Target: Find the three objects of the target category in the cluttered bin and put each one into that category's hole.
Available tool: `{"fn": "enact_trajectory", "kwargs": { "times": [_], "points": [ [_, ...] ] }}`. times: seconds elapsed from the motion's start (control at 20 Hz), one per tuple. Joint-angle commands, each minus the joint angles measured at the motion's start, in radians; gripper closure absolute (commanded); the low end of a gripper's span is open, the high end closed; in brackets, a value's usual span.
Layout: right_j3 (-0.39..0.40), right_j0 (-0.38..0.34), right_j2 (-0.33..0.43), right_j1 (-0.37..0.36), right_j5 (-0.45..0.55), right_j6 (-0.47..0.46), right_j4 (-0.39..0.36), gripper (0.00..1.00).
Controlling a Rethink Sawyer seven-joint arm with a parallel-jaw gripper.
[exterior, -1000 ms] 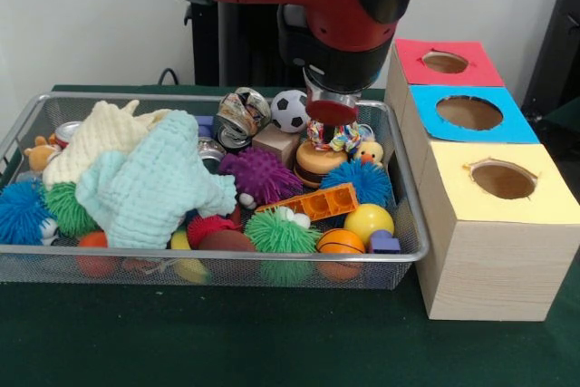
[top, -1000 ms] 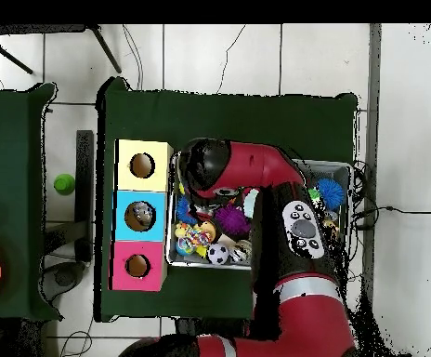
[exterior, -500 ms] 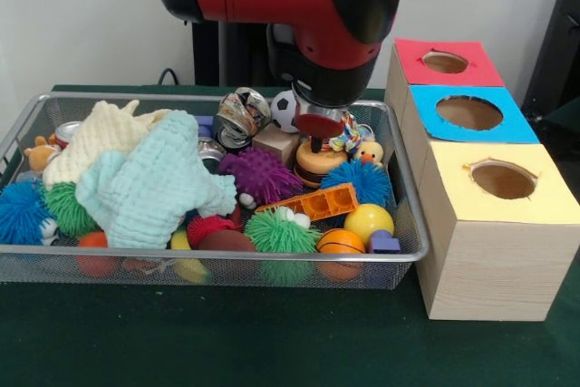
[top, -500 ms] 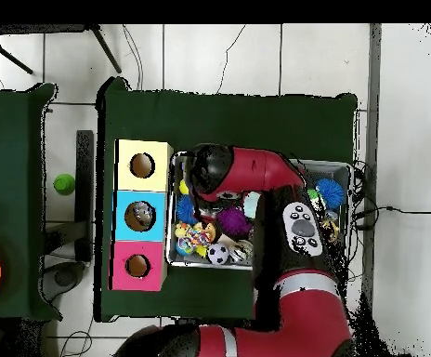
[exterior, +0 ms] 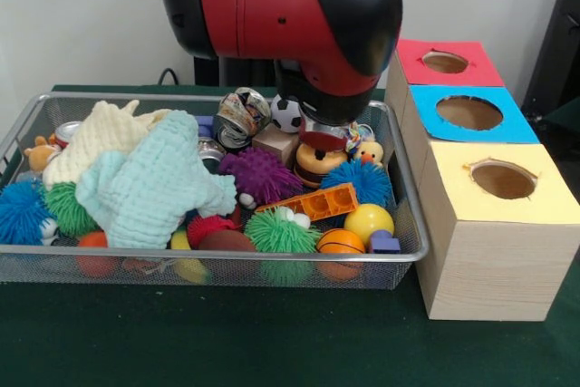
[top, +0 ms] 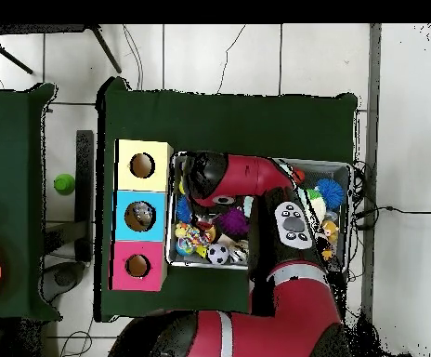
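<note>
— Green cloth covers the bench [exterior: 272, 342], and a wire mesh bin [exterior: 412, 224] sits on it, packed with toys. What fills the bin?

— Soft and hard things mixed. A pale blue knitted cloth [exterior: 149, 189] and a cream knitted cloth [exterior: 95, 138] lie heaped toward one end. Around them are spiky rubber balls: a purple one [exterior: 261, 175], a green one [exterior: 279, 231], a blue one [exterior: 361, 180]. A flat orange plastic brick [exterior: 317, 201] lies tilted, its long axis running along the bin's length. Near the far rim sit a small soccer ball [exterior: 287, 115], a crushed shiny can [exterior: 239, 115] and a plain wooden cube [exterior: 276, 142].

— And the end effector?

— The red and black arm [exterior: 281, 6] hangs low over the bin's end nearest the boxes, above a stacked round wooden toy [exterior: 319, 159]. The wrist hides the end effector; I cannot tell whether it is spread or pressed together.

— Where are the holes?

— Just beside that end of the bin stand three wooden boxes in a row, each with a round hole on top: the yellow-topped box [exterior: 498, 188], the blue-topped box [exterior: 469, 115], the red-topped box [exterior: 446, 62].
</note>
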Motion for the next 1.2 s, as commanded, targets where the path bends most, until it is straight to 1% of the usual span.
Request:
{"fn": "enact_trajectory", "kwargs": {
  "times": [0.05, 0.25, 0.5, 0.65, 0.75, 1.0, 1.1, 1.2],
  "points": [
    [0.087, 0.003, 0.027, 0.039, 0.08, 0.232, 0.03, 0.0],
    [0.086, 0.005, 0.025, 0.045, 0.11, 0.232, 0.031, 0.0],
    [0.089, 0.017, 0.023, 0.073, 0.114, 0.246, 0.027, 0.0],
    [0.093, 0.02, 0.027, 0.091, 0.1, 0.251, 0.029, 0.0],
    [0.097, 0.022, 0.03, 0.099, 0.084, 0.256, 0.033, 0.0],
    [0.148, 0.004, 0.049, 0.11, -0.017, 0.248, 0.051, 0.0],
    [0.163, 0.001, 0.046, 0.109, -0.038, 0.246, 0.05, 0.0],
    [0.159, 0.008, 0.034, 0.115, -0.041, 0.247, 0.037, 0.0]
  ]
}}
